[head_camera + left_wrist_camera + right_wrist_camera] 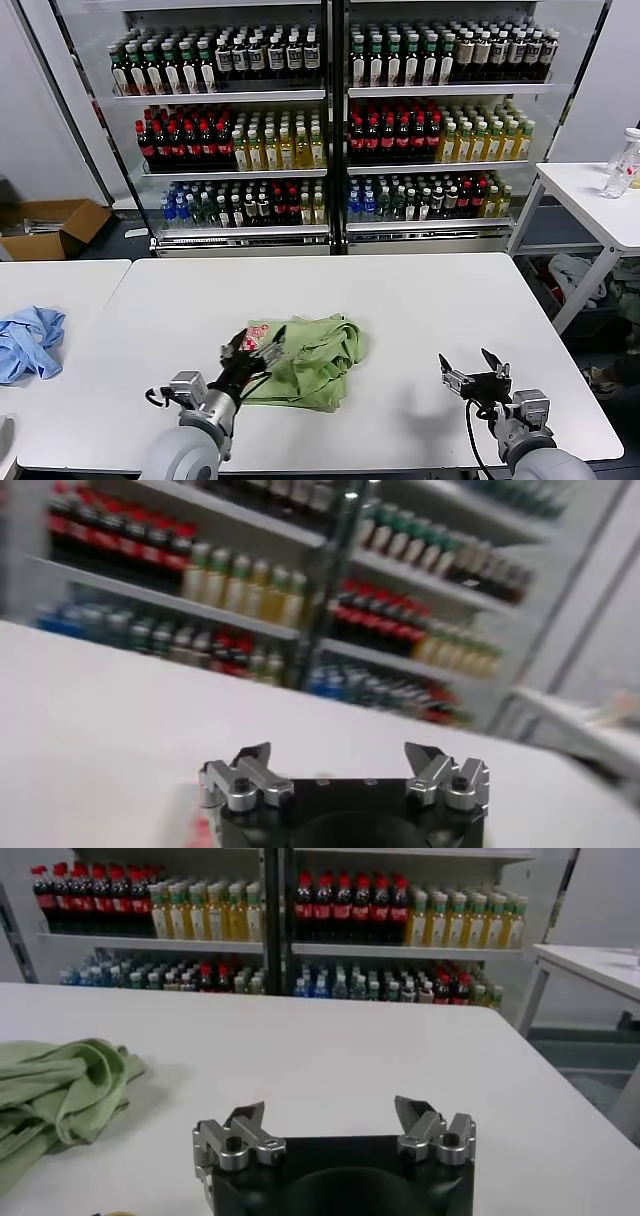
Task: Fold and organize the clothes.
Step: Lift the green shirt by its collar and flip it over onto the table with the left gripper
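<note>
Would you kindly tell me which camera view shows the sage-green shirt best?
The head view: the light sage-green soft cloth shirt lies whole on the white table, its red-and-white patch beside the open left tool. The right wrist view shows only one crumpled edge; the left wrist view shows none of its green cloth.

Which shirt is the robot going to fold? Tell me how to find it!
Look at the big white table in front of the drink shelves. Near its middle, beside the left gripper, lies a crumpled sage-green cloth shirt. Its red-and-white patch sets it apart from the blue garment on the neighbouring table.
</note>
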Controlling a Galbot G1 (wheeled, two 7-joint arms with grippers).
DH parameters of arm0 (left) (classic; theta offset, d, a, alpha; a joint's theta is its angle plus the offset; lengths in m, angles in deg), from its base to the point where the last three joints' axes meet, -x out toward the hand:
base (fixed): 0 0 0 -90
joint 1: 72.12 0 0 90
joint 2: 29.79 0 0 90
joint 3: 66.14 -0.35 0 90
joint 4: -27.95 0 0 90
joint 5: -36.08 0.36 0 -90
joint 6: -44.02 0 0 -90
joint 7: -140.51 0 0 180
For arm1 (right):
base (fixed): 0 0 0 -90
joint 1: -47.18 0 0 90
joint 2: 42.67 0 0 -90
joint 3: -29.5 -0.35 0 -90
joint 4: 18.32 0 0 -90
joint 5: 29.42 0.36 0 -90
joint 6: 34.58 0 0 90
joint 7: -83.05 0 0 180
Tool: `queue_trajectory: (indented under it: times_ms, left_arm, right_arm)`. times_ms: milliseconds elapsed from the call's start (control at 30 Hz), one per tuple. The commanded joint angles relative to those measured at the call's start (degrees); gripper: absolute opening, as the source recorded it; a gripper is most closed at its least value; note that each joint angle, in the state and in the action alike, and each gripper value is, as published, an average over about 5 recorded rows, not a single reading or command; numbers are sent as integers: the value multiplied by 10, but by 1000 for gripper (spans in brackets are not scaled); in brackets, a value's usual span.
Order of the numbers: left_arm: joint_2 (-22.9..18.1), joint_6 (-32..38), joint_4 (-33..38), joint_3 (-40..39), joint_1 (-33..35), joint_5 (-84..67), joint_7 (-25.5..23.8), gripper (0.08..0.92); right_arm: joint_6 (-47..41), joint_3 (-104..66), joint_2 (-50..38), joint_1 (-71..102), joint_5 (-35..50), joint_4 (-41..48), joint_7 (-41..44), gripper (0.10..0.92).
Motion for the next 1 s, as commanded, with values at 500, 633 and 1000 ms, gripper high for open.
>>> queue_trajectory:
  times_ms: [500, 633, 1000]
  left_arm:
    - [-7, -61, -123, 38, -22, -119, -53, 815]
    - [-9, -55, -128, 44, -24, -166, -87, 724]
    - [-20, -47, -159, 70, -36, -287, -112, 403]
  right_arm:
    - [0, -11, 1, 13, -4, -9, -1, 823]
    - [0, -9, 5, 14, -7, -9, -1, 823]
    - [0, -14, 8, 24, -9, -18, -1, 823]
